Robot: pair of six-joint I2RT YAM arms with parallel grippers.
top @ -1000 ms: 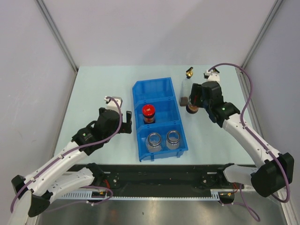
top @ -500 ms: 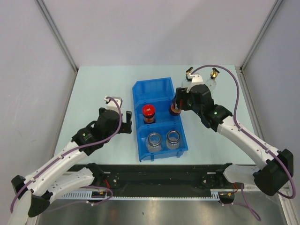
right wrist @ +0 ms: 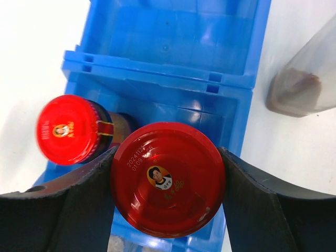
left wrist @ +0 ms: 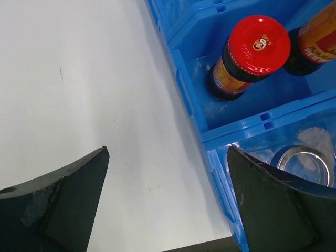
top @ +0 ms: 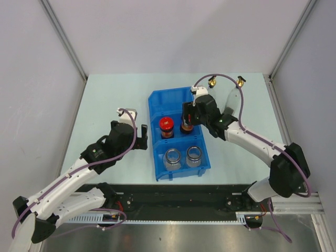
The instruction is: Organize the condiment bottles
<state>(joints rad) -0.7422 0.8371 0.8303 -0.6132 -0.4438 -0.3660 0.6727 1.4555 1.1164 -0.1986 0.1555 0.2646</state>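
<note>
A red-lidded brown jar (right wrist: pixel 167 185) is clamped between the fingers of the right gripper (top: pixel 187 119), which is held over the middle compartment of the blue bin (top: pixel 155 100). Whether the jar's base is set down on the bin floor cannot be told, since the wrist hides it from above. Just to the left of that gripper, in the same compartment, a second jar (top: pixel 166 126) of the same kind is stood upright, close beside the held one.

On the near side of the right gripper, towards the arm bases, the near compartment is filled by two clear jars (top: pixel 172 157) with silver lids, stood upright side by side.

To the right of the right gripper, outside the bin, two tall bottles are stood on the table (top: pixel 105 105). One (top: pixel 234 97) is seen nearly whole, with a brownish layer at its bottom. Of the other, little more than the gold spout (top: pixel 212 82) is shown past the arm.

The left gripper (top: pixel 137 131) is held above the table with its jaws spread wide apart and only bare tabletop between them. The bin wall lies just to its right.
</note>
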